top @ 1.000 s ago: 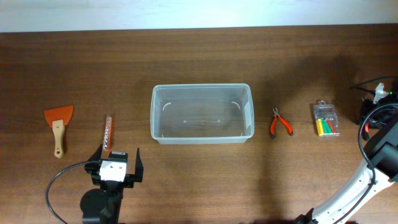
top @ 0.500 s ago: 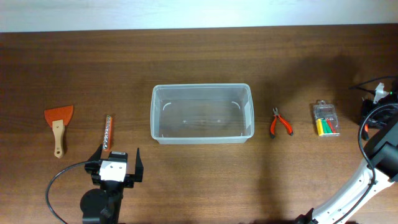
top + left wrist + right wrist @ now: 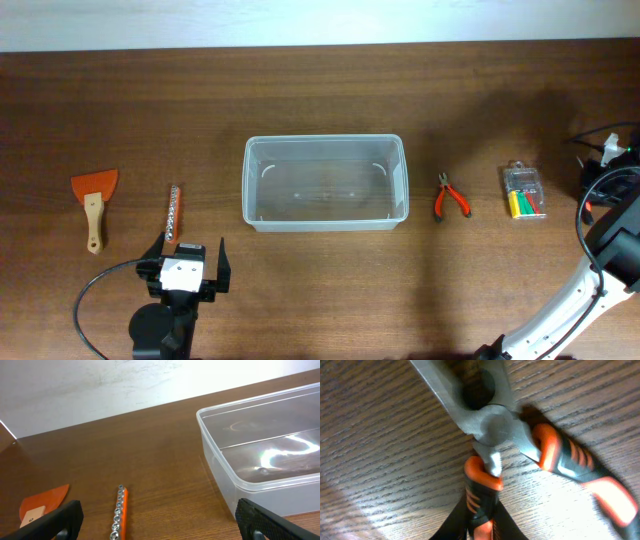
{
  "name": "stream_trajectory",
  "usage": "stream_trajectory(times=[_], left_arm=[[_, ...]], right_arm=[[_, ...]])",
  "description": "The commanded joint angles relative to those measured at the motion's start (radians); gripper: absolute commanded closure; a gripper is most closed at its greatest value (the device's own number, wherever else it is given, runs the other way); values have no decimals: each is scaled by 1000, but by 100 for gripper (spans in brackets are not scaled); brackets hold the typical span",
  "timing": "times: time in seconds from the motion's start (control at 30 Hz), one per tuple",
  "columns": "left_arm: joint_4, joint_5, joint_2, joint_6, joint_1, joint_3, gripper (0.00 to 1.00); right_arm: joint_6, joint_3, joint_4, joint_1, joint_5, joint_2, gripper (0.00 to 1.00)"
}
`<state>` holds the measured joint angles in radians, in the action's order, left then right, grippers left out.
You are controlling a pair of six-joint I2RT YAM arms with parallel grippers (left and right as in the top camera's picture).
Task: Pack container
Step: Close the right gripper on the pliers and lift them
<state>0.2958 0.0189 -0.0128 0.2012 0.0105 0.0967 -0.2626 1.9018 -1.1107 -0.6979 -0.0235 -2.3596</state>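
The clear plastic container (image 3: 325,140) stands empty mid-table; its left end shows in the left wrist view (image 3: 220,467). My left gripper (image 3: 190,250) is open and empty near the front edge, left of the container, its fingers at the bottom corners of the left wrist view (image 3: 160,527). In the right wrist view my right gripper (image 3: 482,512) has its black fingers closing round one orange-black handle of the pliers (image 3: 495,425), which lie on the wood. Overhead, a second pair of pliers (image 3: 451,198) lies right of the container, and the right arm (image 3: 610,240) is at the right edge.
An orange socket rail (image 3: 173,215) (image 3: 120,512) lies just ahead of the left gripper. An orange scraper with a wooden handle (image 3: 94,200) (image 3: 42,505) is further left. A small clear case with yellow, green and red pieces (image 3: 524,192) lies right of the second pair of pliers.
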Motion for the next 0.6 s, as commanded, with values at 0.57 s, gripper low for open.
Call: stream_trajectory(times=[0.57], left_arm=[[-1,10,8,-5,-5,-5,1]], right_arm=[[10,16,-23,-2,-15,-21,89]])
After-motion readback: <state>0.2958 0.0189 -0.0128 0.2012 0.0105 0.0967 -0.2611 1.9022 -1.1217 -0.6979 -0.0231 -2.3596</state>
